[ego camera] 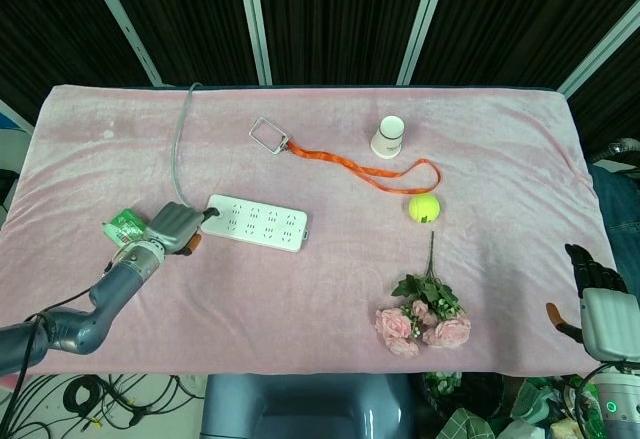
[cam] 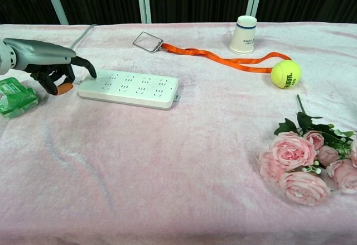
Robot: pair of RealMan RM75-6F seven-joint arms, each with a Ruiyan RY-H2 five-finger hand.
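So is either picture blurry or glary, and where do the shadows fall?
Head view: even light, sharp, no glare on the pink cloth. Chest view: sharp too, with soft shadows under the left hand and beside the power strip.
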